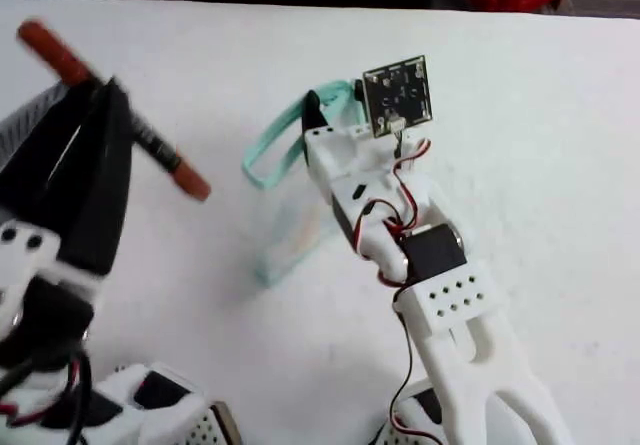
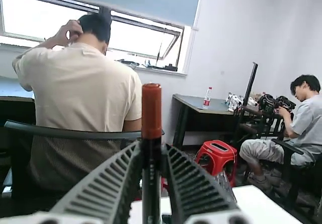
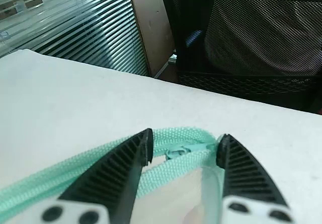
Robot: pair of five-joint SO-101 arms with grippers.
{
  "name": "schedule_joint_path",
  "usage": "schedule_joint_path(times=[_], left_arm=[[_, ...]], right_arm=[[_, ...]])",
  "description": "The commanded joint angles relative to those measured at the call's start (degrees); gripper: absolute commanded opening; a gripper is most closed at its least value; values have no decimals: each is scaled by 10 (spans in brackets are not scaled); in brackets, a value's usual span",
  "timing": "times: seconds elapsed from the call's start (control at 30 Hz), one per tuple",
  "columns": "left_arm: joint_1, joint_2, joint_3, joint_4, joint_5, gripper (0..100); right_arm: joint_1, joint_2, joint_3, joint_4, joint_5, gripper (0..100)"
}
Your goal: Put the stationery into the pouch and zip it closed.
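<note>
Mostly clear pouch, mint-green edged; marker red-capped, dark-barrelled.

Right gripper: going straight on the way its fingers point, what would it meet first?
Most likely the pouch: the right gripper is open, its fingers either side of the green zipper band, with the zipper pull just ahead. Past that lies bare table. Its height over the band is unclear.

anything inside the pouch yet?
The clear part of the pouch beside the right arm looks empty; the arm covers the rest. The marker is in the left gripper, away from it. The right gripper straddles the pouch's edge, open.
</note>
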Motion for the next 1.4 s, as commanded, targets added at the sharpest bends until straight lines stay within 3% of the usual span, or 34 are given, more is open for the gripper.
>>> schedule_joint_path(times=[0.0, 0.4, 0.73, 0.9, 1.03, 1.37], left_arm=[[8, -73, 150, -1, -4, 24], [8, -235, 549, -204, -2, 24], [8, -346, 883, -575, -5, 26], [8, -347, 1011, -700, -5, 27], [8, -347, 1054, -746, -5, 27], [8, -347, 1116, -747, -5, 27]], right_arm=[[1, 16, 46, 4, 2, 204], [1, 17, 46, 4, 2, 204], [1, 16, 46, 4, 2, 204], [1, 15, 46, 4, 2, 204], [1, 15, 46, 4, 2, 204], [2, 17, 46, -7, 2, 204]])
